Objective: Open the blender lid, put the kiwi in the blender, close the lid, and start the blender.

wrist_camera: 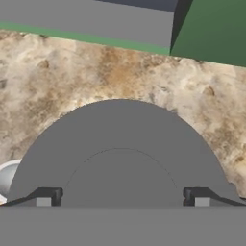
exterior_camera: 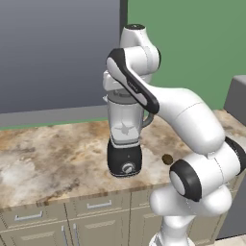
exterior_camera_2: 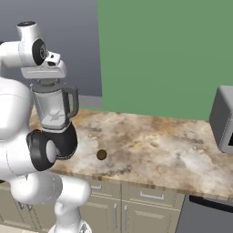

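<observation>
While the blender [exterior_camera: 124, 139] stands near the front edge of the marble counter [exterior_camera: 48, 158], the gripper [wrist_camera: 122, 196] is held directly over its lid [wrist_camera: 120, 144], fingertips [wrist_camera: 48, 196] spread wide to either side of the raised knob; whether they touch the lid cannot be told. The kiwi [exterior_camera: 167, 159] lies on the counter just right of the blender's base, partly crowded by the arm's elbow in the left base view but seen clear in the right base view [exterior_camera_2: 101, 154]. A grey appliance [exterior_camera_2: 222, 119] is seen far right of the blender.
</observation>
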{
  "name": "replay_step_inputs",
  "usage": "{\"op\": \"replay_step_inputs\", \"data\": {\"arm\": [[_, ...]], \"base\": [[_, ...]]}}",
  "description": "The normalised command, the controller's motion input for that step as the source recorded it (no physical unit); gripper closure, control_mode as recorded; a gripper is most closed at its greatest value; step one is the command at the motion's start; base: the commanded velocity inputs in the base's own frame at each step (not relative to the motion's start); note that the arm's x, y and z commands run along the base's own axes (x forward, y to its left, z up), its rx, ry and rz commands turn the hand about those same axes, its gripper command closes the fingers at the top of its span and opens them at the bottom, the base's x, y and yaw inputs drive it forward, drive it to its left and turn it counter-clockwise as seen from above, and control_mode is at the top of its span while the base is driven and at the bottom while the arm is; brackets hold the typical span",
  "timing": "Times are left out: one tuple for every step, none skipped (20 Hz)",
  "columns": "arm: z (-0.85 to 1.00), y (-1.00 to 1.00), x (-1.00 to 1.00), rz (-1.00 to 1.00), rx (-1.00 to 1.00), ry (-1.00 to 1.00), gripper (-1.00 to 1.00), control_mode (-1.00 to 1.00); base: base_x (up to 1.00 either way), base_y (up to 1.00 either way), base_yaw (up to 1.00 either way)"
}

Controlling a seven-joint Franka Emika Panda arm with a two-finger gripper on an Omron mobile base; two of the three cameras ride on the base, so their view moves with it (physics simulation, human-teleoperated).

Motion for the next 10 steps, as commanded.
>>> {"op": "replay_step_inputs", "data": {"arm": [[-0.54,0.0,-0.21,0.03,0.0,0.01,-1.0,-1.0],[-0.59,0.0,-0.19,0.01,0.0,0.04,1.0,-1.0],[-0.57,0.0,-0.29,0.0,0.0,0.01,1.0,-1.0],[-0.45,0.0,-0.24,0.0,0.0,0.01,1.0,-1.0],[-0.26,0.0,-0.11,0.0,0.0,0.01,1.0,-1.0],[-0.21,0.0,-0.11,0.0,0.01,0.02,1.0,-1.0],[0.0,0.0,-0.11,0.0,0.03,0.0,1.0,-1.0],[0.0,0.0,-0.06,0.0,0.03,0.0,1.0,-1.0],[0.0,0.0,-0.08,0.0,0.03,0.0,1.0,-1.0],[0.09,0.0,-0.09,0.0,0.02,0.0,1.0,-1.0]], "base": [[0.0,0.0,0.0],[0.0,0.0,0.0],[0.0,0.0,0.0],[0.0,0.0,0.0],[0.0,0.0,0.0],[0.0,0.0,0.0],[0.0,0.0,0.0],[0.0,0.0,0.0],[0.0,0.0,0.0],[0.0,0.0,0.0]]}}
